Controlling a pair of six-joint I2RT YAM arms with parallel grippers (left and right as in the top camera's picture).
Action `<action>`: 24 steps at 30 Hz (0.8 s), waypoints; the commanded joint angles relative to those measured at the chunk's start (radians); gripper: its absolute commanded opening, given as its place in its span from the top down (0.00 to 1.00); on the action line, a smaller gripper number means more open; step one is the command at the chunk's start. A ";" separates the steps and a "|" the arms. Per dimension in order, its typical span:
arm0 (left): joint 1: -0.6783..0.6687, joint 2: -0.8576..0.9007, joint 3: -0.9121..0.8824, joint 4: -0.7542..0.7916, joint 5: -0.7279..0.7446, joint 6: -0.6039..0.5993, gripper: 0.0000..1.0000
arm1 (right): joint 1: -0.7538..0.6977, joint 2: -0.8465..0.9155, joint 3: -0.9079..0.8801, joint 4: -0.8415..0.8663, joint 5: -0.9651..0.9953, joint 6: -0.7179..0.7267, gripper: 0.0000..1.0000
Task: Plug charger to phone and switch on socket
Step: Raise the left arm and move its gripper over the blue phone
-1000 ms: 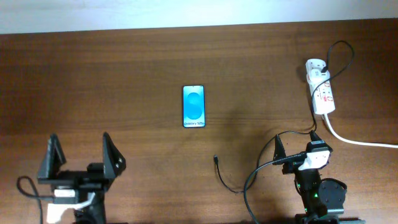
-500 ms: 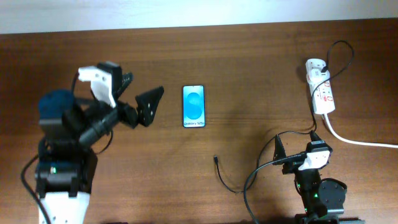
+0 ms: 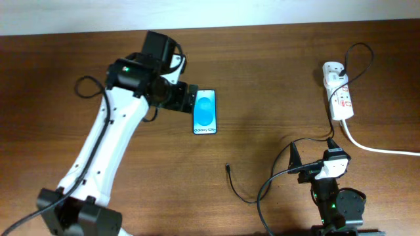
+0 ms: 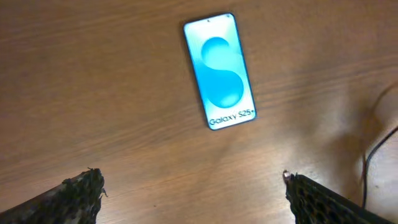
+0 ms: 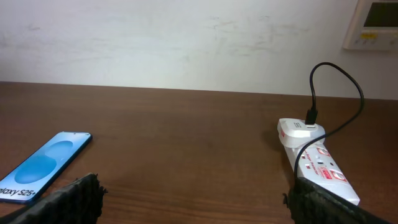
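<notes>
The phone [image 3: 204, 111] lies flat mid-table, blue screen up, "Galaxy" text at its near end. It also shows in the left wrist view [image 4: 220, 71] and the right wrist view [image 5: 43, 165]. My left gripper [image 3: 186, 98] hovers just left of the phone, open and empty [image 4: 193, 186]. The charger's thin black cable ends in a connector tip [image 3: 228, 168] on the table in front of the phone; the cable runs right and up to a plug in the white socket [image 3: 339, 97] [image 5: 317, 163]. My right gripper [image 3: 313, 152] is open and empty [image 5: 194, 190], low at the front right.
A thick white cord [image 3: 380, 149] runs from the socket to the right edge. Thicker black robot cables [image 3: 269, 190] loop by the right arm's base. A pale wall and a wall panel [image 5: 373, 22] stand behind the table's far edge.
My left arm has swung from the front left up and across to the phone's left side. The right arm, phone, cable and socket have not moved.
</notes>
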 commanded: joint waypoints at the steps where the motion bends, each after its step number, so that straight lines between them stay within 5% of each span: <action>1: -0.008 0.050 0.025 -0.004 0.028 -0.133 0.01 | 0.009 -0.006 -0.005 -0.006 0.005 0.004 0.02; 6: -0.008 0.126 0.091 -0.066 -0.005 -0.292 0.00 | 0.009 -0.006 -0.005 -0.006 0.005 0.004 0.02; 13: -0.011 0.428 0.605 -0.271 -0.064 -0.292 0.01 | 0.009 -0.006 -0.005 -0.006 0.005 0.004 0.02; 24: -0.032 0.539 0.616 -0.159 0.048 -0.362 0.01 | 0.009 -0.006 -0.005 -0.006 0.005 0.004 0.02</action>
